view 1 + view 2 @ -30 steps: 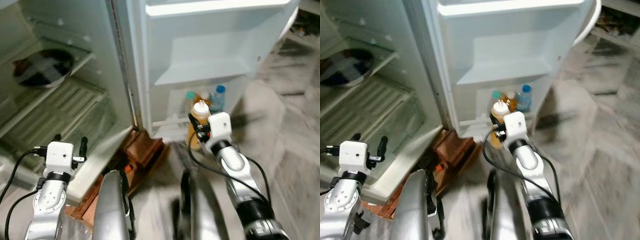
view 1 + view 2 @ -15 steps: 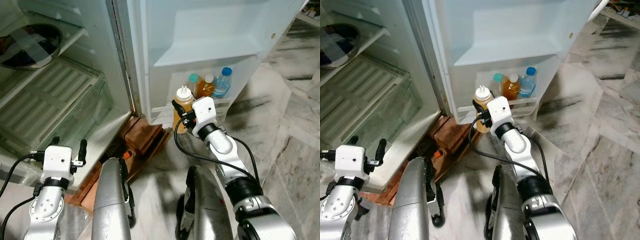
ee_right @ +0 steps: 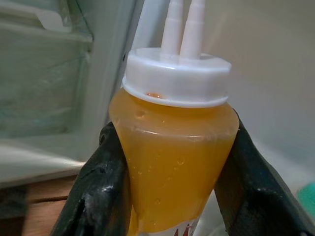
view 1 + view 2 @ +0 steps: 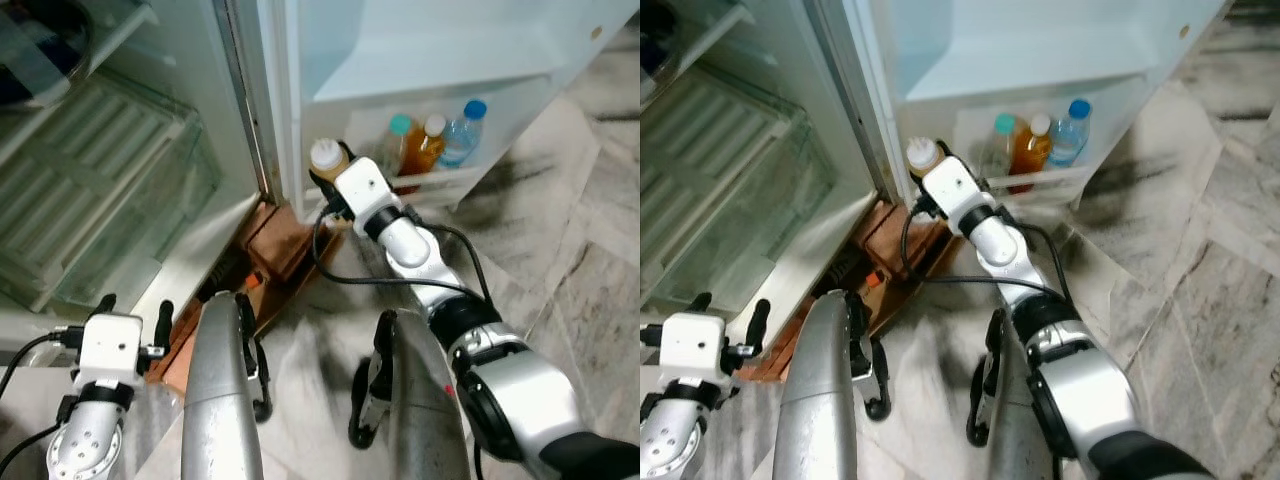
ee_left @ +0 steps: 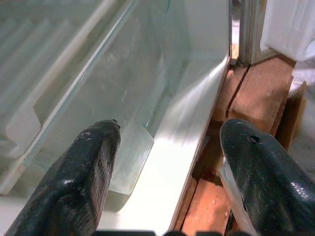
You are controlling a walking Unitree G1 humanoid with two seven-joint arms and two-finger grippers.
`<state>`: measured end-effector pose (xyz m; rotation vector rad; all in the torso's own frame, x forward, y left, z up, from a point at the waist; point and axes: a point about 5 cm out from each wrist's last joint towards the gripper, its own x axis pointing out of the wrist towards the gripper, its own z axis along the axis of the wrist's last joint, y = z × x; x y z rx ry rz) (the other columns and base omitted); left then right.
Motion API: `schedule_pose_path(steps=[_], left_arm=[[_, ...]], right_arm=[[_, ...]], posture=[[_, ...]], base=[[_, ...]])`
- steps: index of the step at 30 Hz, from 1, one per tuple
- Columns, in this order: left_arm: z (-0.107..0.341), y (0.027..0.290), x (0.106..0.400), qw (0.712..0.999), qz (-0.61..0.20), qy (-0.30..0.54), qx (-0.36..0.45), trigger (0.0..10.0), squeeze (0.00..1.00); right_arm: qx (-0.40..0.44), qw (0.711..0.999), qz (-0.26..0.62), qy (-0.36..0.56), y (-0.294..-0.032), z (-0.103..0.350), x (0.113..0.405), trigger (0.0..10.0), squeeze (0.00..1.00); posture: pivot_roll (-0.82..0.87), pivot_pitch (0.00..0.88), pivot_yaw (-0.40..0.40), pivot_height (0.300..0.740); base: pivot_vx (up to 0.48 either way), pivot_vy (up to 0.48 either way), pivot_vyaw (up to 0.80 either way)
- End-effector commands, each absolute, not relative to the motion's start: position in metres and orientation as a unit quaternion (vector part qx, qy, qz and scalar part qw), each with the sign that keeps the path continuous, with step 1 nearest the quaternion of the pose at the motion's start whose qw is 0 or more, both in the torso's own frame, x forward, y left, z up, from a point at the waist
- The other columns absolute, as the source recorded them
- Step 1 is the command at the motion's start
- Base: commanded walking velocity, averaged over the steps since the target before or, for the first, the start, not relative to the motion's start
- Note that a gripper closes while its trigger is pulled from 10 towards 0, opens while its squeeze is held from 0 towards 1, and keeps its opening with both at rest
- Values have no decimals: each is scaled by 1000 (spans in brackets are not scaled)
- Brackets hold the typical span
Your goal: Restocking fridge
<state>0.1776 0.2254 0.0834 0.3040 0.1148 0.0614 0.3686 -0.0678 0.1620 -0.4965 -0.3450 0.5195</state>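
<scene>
My right gripper (image 3: 170, 162) is shut on an orange squeeze bottle (image 3: 172, 162) with a white twin-nozzle cap. I hold it upright (image 4: 328, 160) in front of the open fridge door, by the hinge side of the lowest door shelf (image 4: 440, 185). That shelf holds a green-capped bottle (image 4: 397, 140), an amber bottle (image 4: 430, 145) and a blue-capped water bottle (image 4: 465, 130). My left gripper (image 4: 130, 310) is open and low at the left, its fingers (image 5: 88, 172) pointing at the clear crisper drawer (image 5: 98, 73) inside the fridge.
Wooden blocks (image 4: 290, 245) prop the fridge's base under the hinge. A glass shelf (image 4: 90, 150) lies above the crisper. The door's middle shelf (image 4: 430, 75) is bare. Grey marble floor (image 4: 570, 260) spreads to the right. My legs (image 4: 225, 400) stand close to the fridge.
My right arm has carried the squeeze bottle leftward toward the hinge side of the door. The head camera has tilted lower, so the fridge has shifted up in view.
</scene>
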Motion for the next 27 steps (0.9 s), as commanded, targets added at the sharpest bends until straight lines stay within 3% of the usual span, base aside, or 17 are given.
schedule_pose_path(steps=[1,13,22,27], left_arm=[[80,227,169,985,35,74,154,10000,0],[87,222,155,983,31,91,157,10000,0],[92,225,150,980,35,100,166,10000,0],[92,222,148,980,33,103,167,10000,0]], right_arm=[[-257,913,253,-190,-64,167,368,10000,0],[-347,879,241,-220,-52,169,372,10000,0],[-436,810,211,-331,-37,188,369,10000,0],[-435,800,185,-369,-35,204,372,10000,0]], posture=[[218,432,-22,573],[267,493,-11,573],[288,507,1,573],[291,515,4,573]], base=[[0,0,0],[0,0,0],[0,0,0],[0,0,0]])
